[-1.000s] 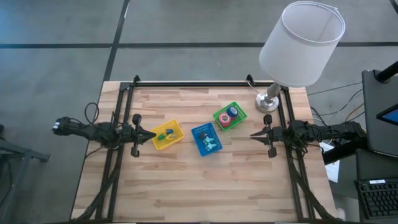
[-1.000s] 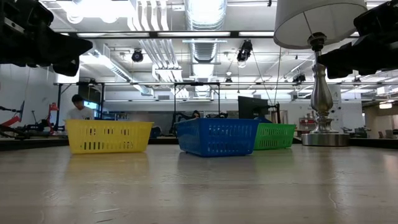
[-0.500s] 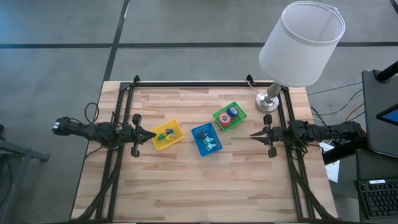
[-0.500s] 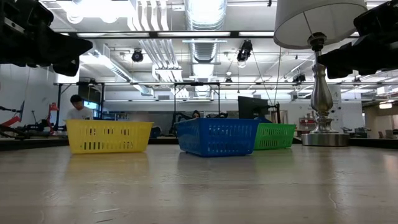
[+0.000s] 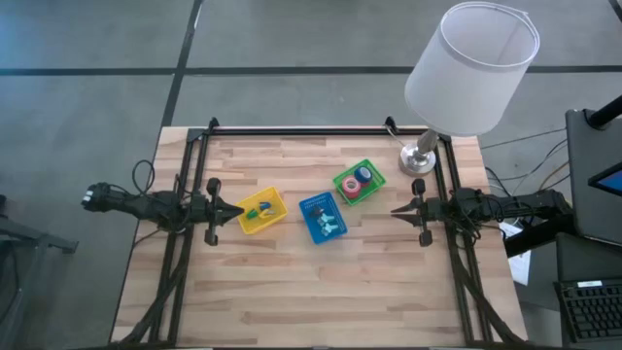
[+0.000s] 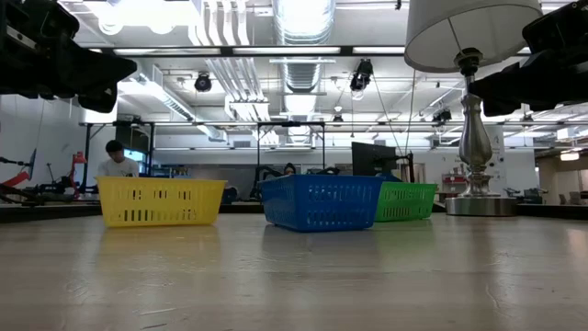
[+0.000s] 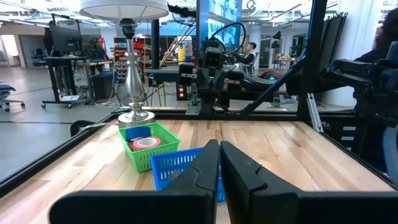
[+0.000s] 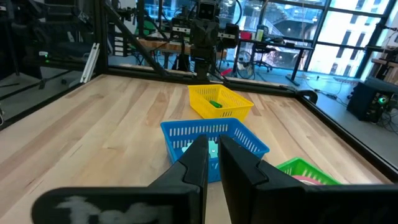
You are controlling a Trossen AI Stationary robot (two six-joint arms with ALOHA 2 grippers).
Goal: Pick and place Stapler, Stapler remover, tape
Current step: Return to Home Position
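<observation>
Three small bins stand on their bases mid-table. The green bin (image 5: 373, 170) holds the tape (image 5: 356, 179), a pinkish-red and a blue roll, which also show in the left wrist view (image 7: 144, 142). Small teal and white items lie in the blue bin (image 5: 309, 207). Small green and blue items lie in the yellow bin (image 5: 274, 198). Which items are the stapler and the stapler remover I cannot tell. My left gripper (image 5: 239, 210) hovers shut beside the yellow bin's left side. My right gripper (image 5: 393, 211) hovers shut, right of the blue bin and below the green one.
A table lamp stands on its base (image 5: 418, 160) at the far right corner, and its white shade (image 5: 471, 68) overhangs that corner. A black frame rail (image 5: 301, 131) runs along the far edge. Bare wood (image 5: 321, 292) fills the near half of the table.
</observation>
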